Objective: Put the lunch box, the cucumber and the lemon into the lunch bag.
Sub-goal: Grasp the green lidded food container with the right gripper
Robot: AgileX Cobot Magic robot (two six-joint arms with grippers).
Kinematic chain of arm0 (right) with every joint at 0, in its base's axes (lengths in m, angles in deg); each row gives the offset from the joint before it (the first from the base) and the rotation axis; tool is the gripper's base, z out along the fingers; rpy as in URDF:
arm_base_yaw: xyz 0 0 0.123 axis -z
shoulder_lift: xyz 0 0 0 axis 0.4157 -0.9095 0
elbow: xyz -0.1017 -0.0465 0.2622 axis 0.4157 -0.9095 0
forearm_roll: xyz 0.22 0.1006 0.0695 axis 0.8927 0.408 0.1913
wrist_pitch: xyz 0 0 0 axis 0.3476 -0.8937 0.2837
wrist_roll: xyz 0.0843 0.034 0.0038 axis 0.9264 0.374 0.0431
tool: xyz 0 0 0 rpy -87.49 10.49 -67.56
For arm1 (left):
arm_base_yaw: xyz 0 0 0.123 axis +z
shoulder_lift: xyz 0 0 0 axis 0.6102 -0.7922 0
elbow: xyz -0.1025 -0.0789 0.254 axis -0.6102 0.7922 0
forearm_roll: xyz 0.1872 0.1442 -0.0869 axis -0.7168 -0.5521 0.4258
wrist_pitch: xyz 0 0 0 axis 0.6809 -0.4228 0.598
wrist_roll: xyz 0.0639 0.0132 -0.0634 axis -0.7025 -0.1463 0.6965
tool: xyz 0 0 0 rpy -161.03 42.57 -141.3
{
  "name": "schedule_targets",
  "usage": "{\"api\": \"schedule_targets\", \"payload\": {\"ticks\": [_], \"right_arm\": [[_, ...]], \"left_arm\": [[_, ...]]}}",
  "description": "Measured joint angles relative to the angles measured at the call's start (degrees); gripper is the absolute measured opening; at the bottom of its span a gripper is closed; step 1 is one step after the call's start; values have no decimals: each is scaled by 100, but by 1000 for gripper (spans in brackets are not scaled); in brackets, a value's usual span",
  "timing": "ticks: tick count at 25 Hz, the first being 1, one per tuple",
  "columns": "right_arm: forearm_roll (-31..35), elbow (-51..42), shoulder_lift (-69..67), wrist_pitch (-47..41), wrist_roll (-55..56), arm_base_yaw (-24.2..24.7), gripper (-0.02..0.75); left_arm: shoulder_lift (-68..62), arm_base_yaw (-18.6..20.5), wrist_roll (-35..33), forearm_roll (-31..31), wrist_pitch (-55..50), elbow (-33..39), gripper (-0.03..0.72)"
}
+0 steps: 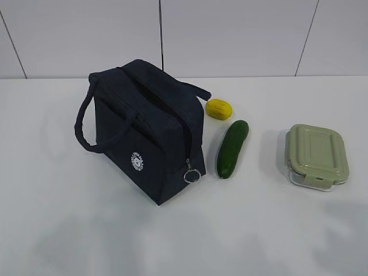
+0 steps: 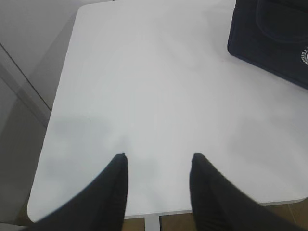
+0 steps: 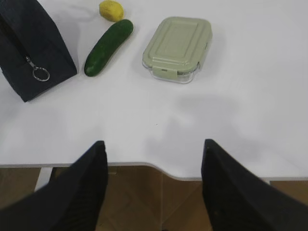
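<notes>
Since the lunch box looks rigid, with a smooth clear body and a pale green clip-on lid, I judge it the heaviest piece, best taken across its short sides below the lid rim. It sits on the tabletop, well right of the lunch bag; the cucumber lies just beside the bag and the lemon behind the cucumber. My right pincer gapes wide, empty; my left pincer stands parted, touching nothing
</notes>
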Motion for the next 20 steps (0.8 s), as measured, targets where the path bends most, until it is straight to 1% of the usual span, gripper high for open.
{"api": "schedule_targets", "payload": {"ticks": [3,6,11,15,20], "right_arm": [[327,0,-620,140,80,0,470],[586,93,-1247,546,77,0,470],[1076,472,-2196,1123,-307,0,470],[1873,756,-2910,1364,-825,0,470],[3111,1028,-3750,1474,-1830,0,470]], "left_arm": [[0,0,0,0,0,0,309],[0,0,0,0,0,0,309],[0,0,0,0,0,0,309],[0,0,0,0,0,0,309],[0,0,0,0,0,0,309]]}}
